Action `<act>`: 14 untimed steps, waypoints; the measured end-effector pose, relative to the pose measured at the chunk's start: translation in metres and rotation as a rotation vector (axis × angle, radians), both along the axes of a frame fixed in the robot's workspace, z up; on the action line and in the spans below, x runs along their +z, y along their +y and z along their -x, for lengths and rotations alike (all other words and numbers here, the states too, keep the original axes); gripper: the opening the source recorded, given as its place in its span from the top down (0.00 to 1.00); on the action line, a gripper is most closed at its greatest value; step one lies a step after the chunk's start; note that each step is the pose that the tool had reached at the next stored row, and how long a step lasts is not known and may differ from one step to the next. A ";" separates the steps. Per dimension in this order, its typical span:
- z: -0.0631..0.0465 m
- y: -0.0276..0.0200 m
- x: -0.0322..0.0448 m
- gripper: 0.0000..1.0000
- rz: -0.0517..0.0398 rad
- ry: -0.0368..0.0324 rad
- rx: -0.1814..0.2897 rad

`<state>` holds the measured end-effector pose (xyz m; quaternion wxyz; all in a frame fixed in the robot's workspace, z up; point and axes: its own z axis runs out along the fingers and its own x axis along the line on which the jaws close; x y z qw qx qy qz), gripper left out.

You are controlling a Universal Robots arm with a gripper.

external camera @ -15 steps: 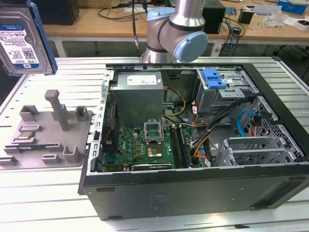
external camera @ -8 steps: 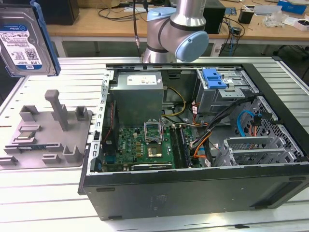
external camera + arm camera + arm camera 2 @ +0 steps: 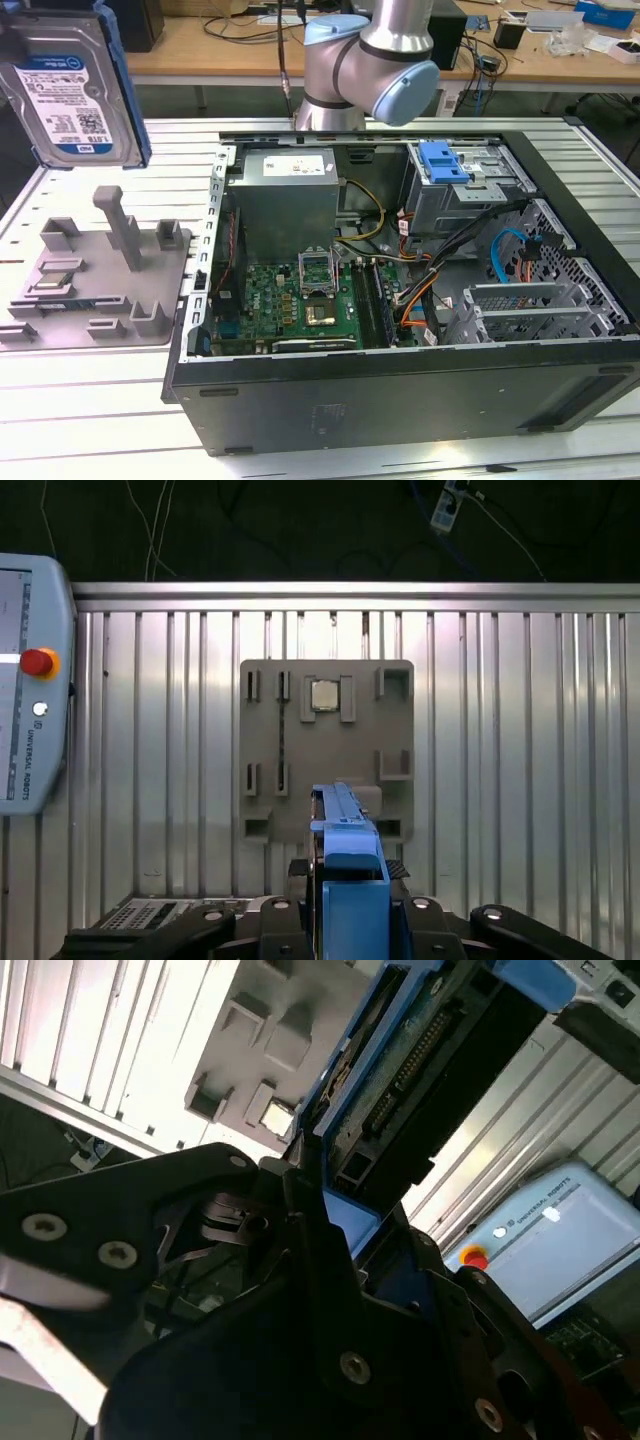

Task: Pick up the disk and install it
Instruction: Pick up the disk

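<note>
While it is being carried, the disk [image 3: 70, 85]: being held in the air above the grey fixture [image 3: 95, 275], well apart from the open computer case [image 3: 400, 400].
Gripper [image 3: 348, 872]: being kept closed on one end of the disk, apparently so that the rest is being left free.
Orientation: being held edge-on in the first wrist view, blue rail outermost; an attitude judged suited to the drive cage [image 3: 480, 190].
Fixture: being left flat on the worktop [image 3: 90, 420], serving as a parts stand.
Task stage: pick-up judged done; installing not yet being done.
</note>
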<state>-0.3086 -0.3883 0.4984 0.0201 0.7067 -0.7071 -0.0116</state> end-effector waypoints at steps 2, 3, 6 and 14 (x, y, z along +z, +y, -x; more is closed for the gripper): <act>-0.025 -0.0162 0.0020 0.63 -0.0001 0.0030 0.000; -0.030 -0.0199 0.0025 0.63 -0.0002 0.0036 0.000; -0.042 -0.0269 0.0036 0.63 -0.0002 0.0047 0.000; -0.096 -0.0530 0.0072 0.63 -0.0002 0.0098 0.000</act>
